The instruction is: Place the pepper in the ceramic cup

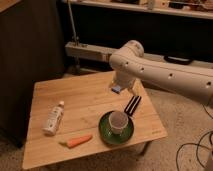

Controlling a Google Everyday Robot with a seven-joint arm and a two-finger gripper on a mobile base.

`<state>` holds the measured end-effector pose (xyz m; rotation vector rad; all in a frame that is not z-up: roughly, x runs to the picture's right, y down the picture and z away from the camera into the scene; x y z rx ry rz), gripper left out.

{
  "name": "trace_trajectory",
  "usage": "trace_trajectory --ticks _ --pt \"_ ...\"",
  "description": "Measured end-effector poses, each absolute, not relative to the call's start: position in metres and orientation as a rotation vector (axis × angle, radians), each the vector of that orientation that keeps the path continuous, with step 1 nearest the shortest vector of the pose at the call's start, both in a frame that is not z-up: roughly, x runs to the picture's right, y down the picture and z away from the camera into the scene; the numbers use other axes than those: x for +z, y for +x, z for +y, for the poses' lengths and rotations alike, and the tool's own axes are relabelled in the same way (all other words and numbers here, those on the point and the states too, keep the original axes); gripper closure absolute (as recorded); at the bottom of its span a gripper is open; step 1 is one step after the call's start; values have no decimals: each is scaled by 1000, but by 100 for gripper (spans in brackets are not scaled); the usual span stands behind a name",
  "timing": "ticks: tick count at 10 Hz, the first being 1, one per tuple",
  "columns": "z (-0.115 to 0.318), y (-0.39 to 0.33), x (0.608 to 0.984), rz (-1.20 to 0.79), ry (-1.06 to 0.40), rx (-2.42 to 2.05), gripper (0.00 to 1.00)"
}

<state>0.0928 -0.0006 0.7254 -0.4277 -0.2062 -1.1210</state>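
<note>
Pepper point(79, 141) left of ceramic cup point(118, 121), end effector point(131, 112) just behind it

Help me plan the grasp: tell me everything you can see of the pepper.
The pepper is slim, tapered and orange, with a pale green stem end pointing left in the view. It lies flat on the wooden table near its front edge, left of the green pan and in front of the white bottle, touching neither. Nothing holds it: the gripper hangs open beyond the ceramic cup, well apart.
</note>
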Motion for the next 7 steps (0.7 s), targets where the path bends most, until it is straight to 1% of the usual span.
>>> trace_trajectory --ticks 2,4,7 --pt "-5 89 725 -240 -409 -1162 20" --pt "-10 67 721 -394 -321 -1312 20" --pt "-9 8 703 -634 -184 -1606 20"
